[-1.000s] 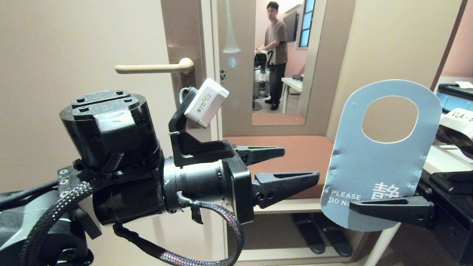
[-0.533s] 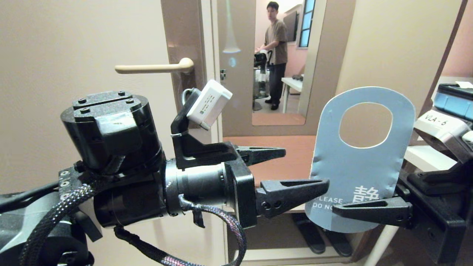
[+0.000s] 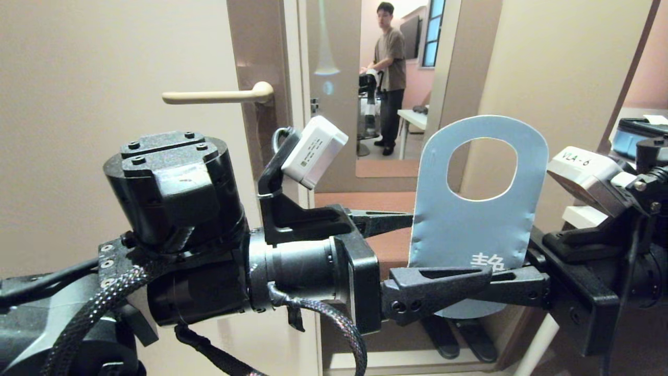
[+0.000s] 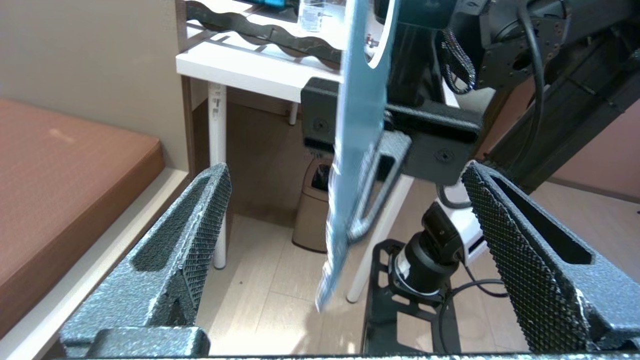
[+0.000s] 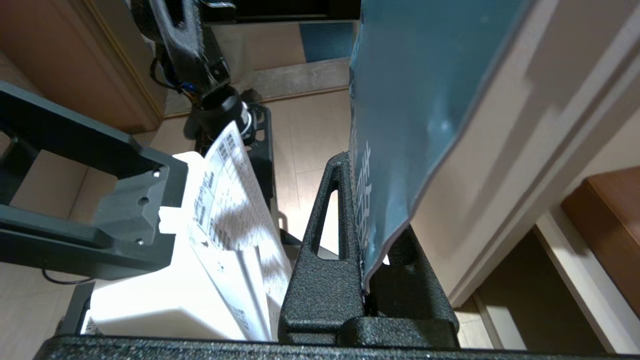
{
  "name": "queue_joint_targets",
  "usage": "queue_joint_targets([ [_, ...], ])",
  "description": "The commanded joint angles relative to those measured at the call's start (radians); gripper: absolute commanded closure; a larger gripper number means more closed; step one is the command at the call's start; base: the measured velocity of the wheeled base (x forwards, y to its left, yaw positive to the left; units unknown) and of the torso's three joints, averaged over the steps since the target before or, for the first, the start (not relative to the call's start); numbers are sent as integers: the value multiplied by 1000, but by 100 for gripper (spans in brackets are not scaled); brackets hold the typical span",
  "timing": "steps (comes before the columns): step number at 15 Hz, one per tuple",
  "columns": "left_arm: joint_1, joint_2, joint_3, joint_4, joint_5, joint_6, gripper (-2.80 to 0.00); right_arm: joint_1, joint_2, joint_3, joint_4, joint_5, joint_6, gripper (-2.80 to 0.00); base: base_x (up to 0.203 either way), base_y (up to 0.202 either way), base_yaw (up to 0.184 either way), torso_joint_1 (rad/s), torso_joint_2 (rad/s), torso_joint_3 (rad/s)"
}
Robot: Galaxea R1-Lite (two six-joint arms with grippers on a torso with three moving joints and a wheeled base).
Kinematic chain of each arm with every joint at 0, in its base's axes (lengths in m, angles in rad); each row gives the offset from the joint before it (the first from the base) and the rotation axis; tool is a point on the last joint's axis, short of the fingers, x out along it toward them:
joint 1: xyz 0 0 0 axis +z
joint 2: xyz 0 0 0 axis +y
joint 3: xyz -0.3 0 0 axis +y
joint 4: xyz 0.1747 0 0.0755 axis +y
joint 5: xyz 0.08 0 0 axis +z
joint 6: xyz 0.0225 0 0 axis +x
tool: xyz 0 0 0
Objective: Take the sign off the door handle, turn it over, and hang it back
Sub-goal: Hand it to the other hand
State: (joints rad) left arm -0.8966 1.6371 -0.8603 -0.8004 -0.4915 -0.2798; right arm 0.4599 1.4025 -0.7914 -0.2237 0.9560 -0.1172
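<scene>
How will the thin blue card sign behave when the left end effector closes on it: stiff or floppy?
The thin blue card sign probably bends easily: its lower edge looks dented. It seems light, standing upright from the right end effector pinching its bottom alone. The open left end effector might flex it.

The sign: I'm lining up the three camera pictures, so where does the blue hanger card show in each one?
Head view: the blue card sign with the big hole stands upright right of centre, its foot clamped in the right gripper.
Left wrist view: sign edge-on, between the open left gripper's fingers.
Right wrist view: sign fills the upper middle, rising from the shut gripper.
Shared landmark: the brown bench cushion.
</scene>
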Motion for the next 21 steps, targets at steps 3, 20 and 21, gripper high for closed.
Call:
queue_joint_targets([
  [3, -1, 25, -26, -5, -2, -4, -280, 30, 24, -22, -2, 4, -1, 0, 0, 0, 0, 0, 0, 0],
  [20, -8, 70, -59, -13, 1, -7, -280, 69, 38, -42, -2, 3, -1, 0, 0, 0, 0, 0, 0, 0],
  [21, -8, 72, -56, -25, 1, -7, -280, 68, 36, -42, -2, 3, -1, 0, 0, 0, 0, 0, 0, 0],
])
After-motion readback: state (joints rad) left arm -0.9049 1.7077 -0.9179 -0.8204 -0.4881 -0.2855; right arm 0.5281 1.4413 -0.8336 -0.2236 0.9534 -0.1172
